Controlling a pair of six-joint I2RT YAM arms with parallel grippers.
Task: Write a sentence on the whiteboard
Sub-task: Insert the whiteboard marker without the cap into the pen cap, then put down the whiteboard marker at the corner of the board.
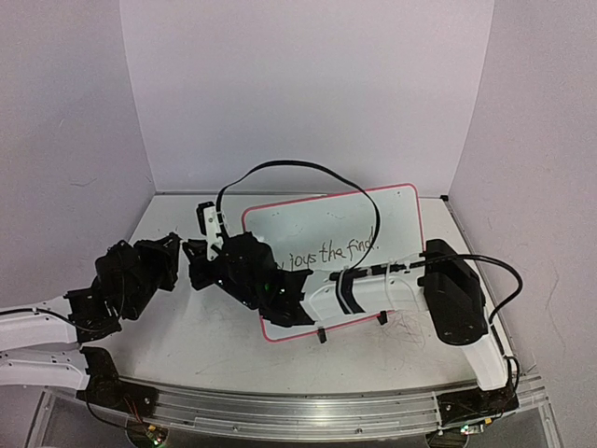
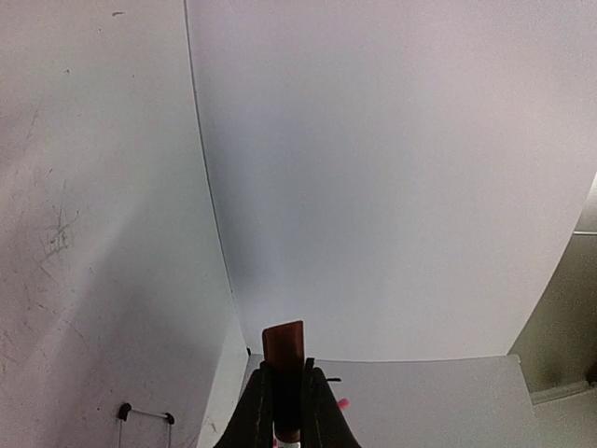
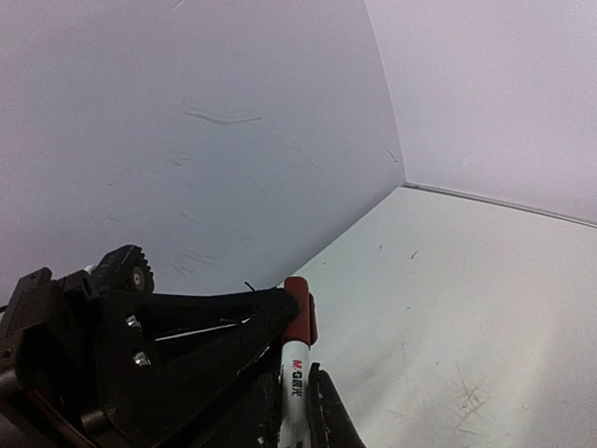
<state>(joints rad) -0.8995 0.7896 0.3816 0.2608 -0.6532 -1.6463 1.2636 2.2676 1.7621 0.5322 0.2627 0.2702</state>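
Shows the whiteboard [image 1: 317, 210] flat on the desk [image 1: 177, 345], right of centre, with the sentence [image 1: 328, 254] across its middle. Has the right arm [image 1: 373, 291] reaching from the right over the board's near part, the left arm [image 1: 126, 280] off the board on the left. Puts a marker [image 3: 295, 369] in the right pincer [image 3: 291, 415], a small piece [image 2: 283, 350] in the left pincer [image 2: 285, 397].

Whiteboard [image 1: 317, 219] white, red-pink rim — sentence [image 1: 336, 252] dark; marker [image 3: 295, 383] white, red end; cap [image 2: 284, 359] red-brown.
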